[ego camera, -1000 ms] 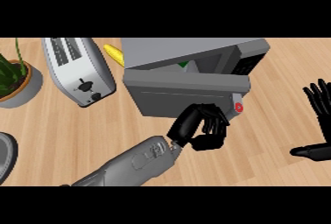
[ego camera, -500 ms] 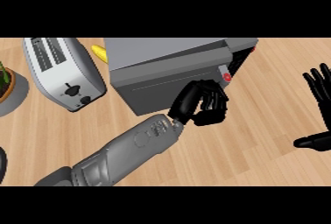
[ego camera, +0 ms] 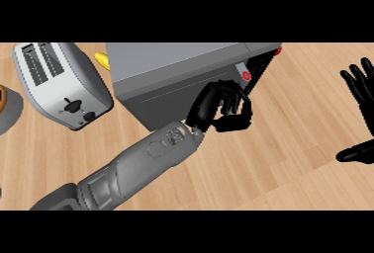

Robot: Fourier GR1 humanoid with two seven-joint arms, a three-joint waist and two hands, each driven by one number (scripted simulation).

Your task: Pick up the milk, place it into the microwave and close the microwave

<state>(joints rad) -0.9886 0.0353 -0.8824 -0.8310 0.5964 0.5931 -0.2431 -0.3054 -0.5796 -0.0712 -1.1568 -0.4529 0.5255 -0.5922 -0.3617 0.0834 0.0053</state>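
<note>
The grey microwave (ego camera: pixel 182 69) stands at the top centre of the head view. Its door (ego camera: pixel 171 96) is swung shut, with the dark control panel at the right by the red button (ego camera: pixel 246 75). The milk is hidden from sight. My left hand (ego camera: pixel 221 107) rests against the door's right end with its fingers curled and nothing held in them. At the right edge my right hand (ego camera: pixel 360 84) stays open, fingers up, well away from the microwave.
A silver toaster (ego camera: pixel 62 84) stands left of the microwave, with a yellow object (ego camera: pixel 102 60) between them at the back. Part of a plant pot (ego camera: pixel 4 101) shows at the left edge. Bare wooden counter (ego camera: pixel 292 163) lies in front and to the right.
The microwave door has swung from partly open to shut, with my left hand following it. The green item seen inside earlier is hidden now. The right hand stayed in place.
</note>
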